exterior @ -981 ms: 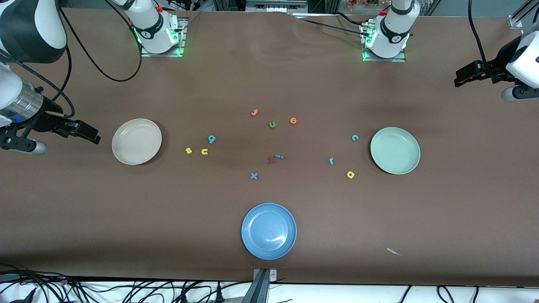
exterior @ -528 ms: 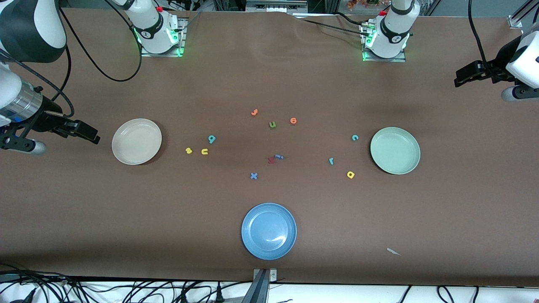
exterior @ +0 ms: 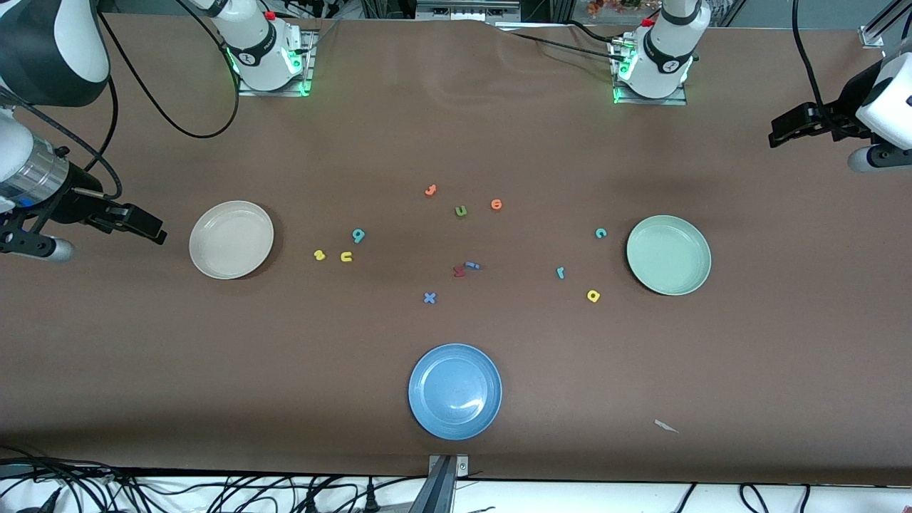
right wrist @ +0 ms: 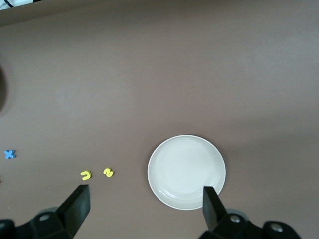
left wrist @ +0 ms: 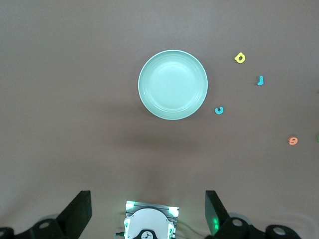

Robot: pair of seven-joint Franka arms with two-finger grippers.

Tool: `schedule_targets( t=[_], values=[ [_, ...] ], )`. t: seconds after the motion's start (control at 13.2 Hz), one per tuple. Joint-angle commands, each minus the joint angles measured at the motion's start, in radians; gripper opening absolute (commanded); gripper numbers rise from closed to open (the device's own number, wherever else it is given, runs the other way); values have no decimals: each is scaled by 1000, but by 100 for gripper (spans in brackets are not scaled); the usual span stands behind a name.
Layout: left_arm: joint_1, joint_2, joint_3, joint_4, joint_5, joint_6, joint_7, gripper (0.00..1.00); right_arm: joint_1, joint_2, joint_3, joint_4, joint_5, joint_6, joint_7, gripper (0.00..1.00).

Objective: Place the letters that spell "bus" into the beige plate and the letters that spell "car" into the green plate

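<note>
The beige plate [exterior: 231, 239] [right wrist: 186, 172] lies toward the right arm's end, with the yellow "s" [exterior: 319, 255] [right wrist: 108, 172], yellow "u" [exterior: 346, 256] [right wrist: 85, 175] and teal "b" [exterior: 358, 235] beside it. The green plate [exterior: 668, 255] [left wrist: 173, 84] lies toward the left arm's end, beside the teal "c" [exterior: 600, 233] [left wrist: 219, 110], teal "r" [exterior: 561, 272] [left wrist: 259, 80] and yellow "a" [exterior: 593, 296] [left wrist: 239, 58]. My right gripper [exterior: 151, 230] [right wrist: 144, 204] hangs open and empty beside the beige plate, at the table's end. My left gripper [exterior: 782, 132] [left wrist: 148, 211] hangs open and empty, high by its end.
A blue plate [exterior: 454, 391] sits near the front camera's edge. Mid-table lie a green "u" [exterior: 461, 211], two orange letters [exterior: 430, 190] [exterior: 496, 205], a blue "x" [exterior: 429, 298] and a red and a blue piece [exterior: 463, 269]. A paper scrap [exterior: 666, 426] lies near the front edge.
The arms, the plates and the letters are as before.
</note>
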Motion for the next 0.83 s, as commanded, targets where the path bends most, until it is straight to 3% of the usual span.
schedule_targets(
  t=[0.0,0.75],
  values=[
    [-2,12,2,29,13,-9,0,100,-3,-10,-2,3,22,1,-8,100],
    [-3,12,2,29,13,-9,0,100,-3,-7,-7,3,19,19,-16,100]
  ],
)
